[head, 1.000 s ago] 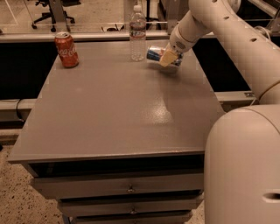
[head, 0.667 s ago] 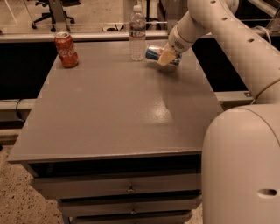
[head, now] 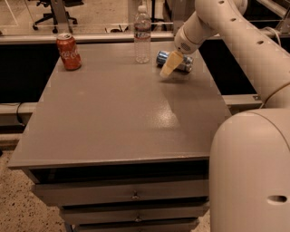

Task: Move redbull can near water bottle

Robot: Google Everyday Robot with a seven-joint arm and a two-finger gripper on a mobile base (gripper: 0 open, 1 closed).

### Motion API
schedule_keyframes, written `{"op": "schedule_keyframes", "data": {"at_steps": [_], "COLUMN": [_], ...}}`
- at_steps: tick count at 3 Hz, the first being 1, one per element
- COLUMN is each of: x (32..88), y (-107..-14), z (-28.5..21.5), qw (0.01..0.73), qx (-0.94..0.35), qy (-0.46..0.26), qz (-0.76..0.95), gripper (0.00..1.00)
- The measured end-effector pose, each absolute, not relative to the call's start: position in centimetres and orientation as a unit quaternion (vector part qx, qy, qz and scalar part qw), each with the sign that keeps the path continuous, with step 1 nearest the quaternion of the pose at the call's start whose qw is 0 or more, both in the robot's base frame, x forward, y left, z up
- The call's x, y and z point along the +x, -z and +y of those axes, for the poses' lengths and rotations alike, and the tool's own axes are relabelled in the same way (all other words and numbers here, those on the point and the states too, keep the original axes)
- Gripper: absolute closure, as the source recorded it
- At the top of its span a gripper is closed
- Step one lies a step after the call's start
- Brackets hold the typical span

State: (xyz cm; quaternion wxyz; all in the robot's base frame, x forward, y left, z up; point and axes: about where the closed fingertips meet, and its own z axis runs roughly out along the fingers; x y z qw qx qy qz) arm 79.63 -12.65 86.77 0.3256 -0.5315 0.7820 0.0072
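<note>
1. Redbull can [head: 179, 61] lies sideways at far side of table [head: 113, 118], just right of water bottle [head: 142, 34].
2. Gripper [head: 170, 66] sits against can; open, not clamped.
3. Ease it closer slowly w/o tipping bottle.

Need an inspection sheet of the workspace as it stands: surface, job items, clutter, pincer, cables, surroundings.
Surface: grey table, flat top, glare patch near the middle.
Job's things: redbull can is turned on its side near the far right edge. The water bottle stands upright to its left, with a gap between them.
Clutter: cola can upright at the far left corner.
Grippers: pincer at the redbull can, across its near side.
Cables: dark cable by the rail left of the table.
Surroundings: drawers under the table; office chair on the floor beyond.
</note>
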Motion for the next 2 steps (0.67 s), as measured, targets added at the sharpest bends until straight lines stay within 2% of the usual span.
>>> {"op": "schedule_keyframes", "data": {"at_steps": [2], "x": [78.26], "y": [-87.78], "z": [-11.66], "qw": [0.337], "qx": [-0.539], "qy": [-0.027], "qz": [0.771], "gripper": [0.0]}}
